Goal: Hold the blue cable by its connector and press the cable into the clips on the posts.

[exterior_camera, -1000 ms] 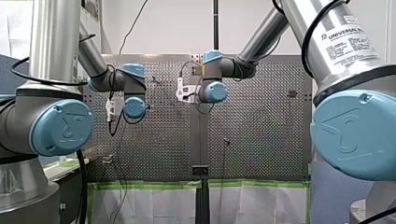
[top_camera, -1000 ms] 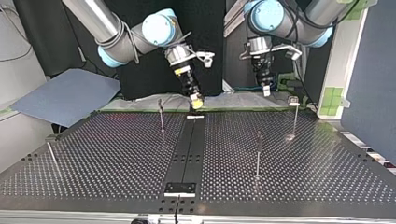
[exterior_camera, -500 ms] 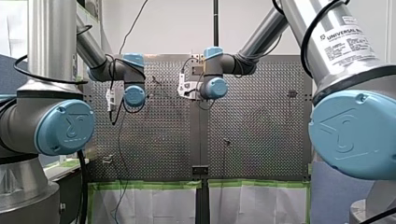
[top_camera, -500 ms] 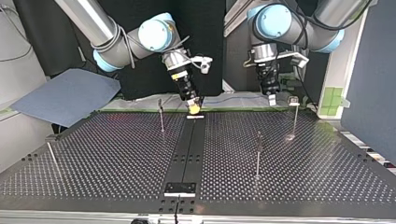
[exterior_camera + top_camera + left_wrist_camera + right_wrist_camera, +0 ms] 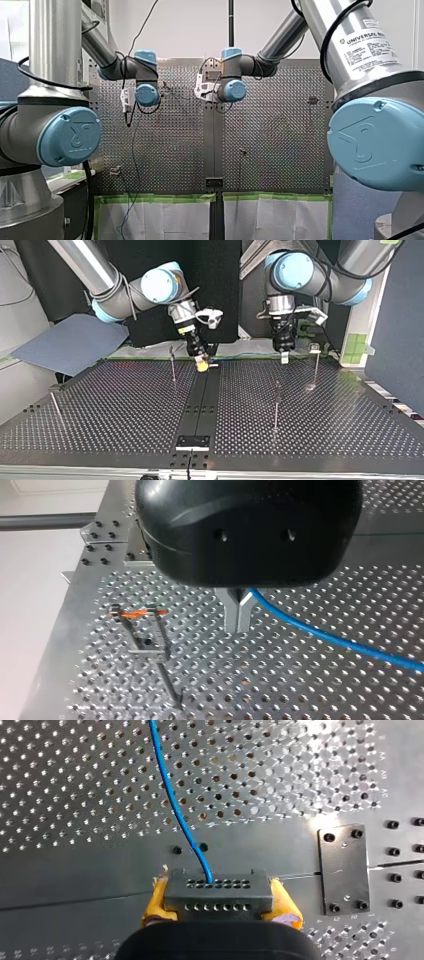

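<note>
Going by the top view from its left, a thin post [image 5: 55, 407] stands alone near the edge of the table [image 5: 125, 410], and a second post [image 5: 173, 365] rises further in. Just beside that one the right gripper [image 5: 201, 363] hangs raised at the table's far edge, its yellow pads [image 5: 156, 902] clamped on both ends of a dark connector [image 5: 218, 892]. The cable [image 5: 172, 802] leaves the middle of that block and runs off over the perforated plate in a loose curve, in no clip that I can see.

Further right comes a third post [image 5: 276, 402], then the left gripper [image 5: 284, 358], also raised. Its metal fingers [image 5: 231, 615] are pressed together. The cable emerges right at their root, so it looks pinched there, though the gripper's body hides the contact. Last stands the end post [image 5: 315, 365]. The left wrist view shows a post beside the fingers, likely the third one, with an orange-topped clip [image 5: 136, 613] holding nothing.

The cable looks thin, light and limp, so I judge it can be pulled but not pushed. The rigid, square-faced connector is the sound place to hold it. The smooth sheath may slip through metal fingers. The posts look slender and might flex under a press.
</note>
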Robot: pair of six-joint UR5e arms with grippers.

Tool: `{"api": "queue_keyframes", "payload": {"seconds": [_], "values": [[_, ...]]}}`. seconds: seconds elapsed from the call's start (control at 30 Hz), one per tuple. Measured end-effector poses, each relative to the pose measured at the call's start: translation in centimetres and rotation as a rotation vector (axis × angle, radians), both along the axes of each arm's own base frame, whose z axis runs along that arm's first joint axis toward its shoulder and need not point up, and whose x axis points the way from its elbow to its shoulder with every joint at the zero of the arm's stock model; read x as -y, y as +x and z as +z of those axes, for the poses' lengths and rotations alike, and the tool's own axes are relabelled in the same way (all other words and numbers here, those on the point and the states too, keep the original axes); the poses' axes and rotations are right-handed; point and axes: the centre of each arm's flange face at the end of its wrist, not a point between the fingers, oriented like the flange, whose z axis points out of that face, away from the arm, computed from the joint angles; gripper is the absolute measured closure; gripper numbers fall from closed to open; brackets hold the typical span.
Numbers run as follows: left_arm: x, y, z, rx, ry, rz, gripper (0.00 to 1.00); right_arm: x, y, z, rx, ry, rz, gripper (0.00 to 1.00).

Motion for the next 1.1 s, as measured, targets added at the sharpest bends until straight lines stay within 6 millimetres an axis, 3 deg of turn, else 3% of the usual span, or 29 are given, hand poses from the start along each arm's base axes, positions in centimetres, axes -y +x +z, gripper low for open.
{"api": "queue_keyframes", "payload": {"seconds": [0.63, 1.1], "values": [[0.4, 1.4, 2.8, 0.033, -0.032, -0.004, 0.99, 1.1, 1.5, 3.0, 0.05, -0.012, 0.009, 1.0], [-0.1, 2.2, 4.2, 0.051, -0.05, 0.009, 0.99, 1.6, 3.4, 3.6, 0.064, -0.011, 0.025, 1.0]]}}
